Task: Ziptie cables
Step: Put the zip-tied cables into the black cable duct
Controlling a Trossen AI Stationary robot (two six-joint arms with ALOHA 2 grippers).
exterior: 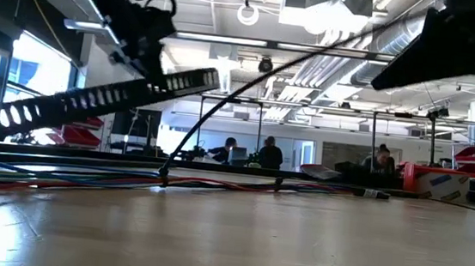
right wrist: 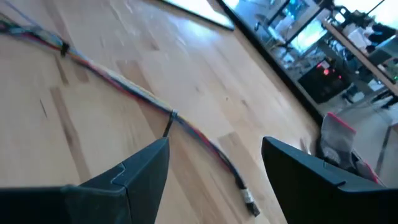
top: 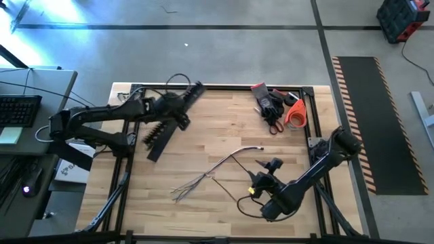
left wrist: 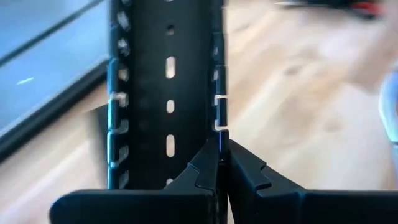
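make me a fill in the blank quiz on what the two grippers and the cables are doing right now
1. The left gripper is shut on the wall of the slotted black ____.
2. The rail is held ____ the table, not lying on it.
3. The right gripper hovers with its jaws ____ over the cables.
4. The cables lie loose on the table, held by ____ gripper.

Missing words: rail; above; open; neither
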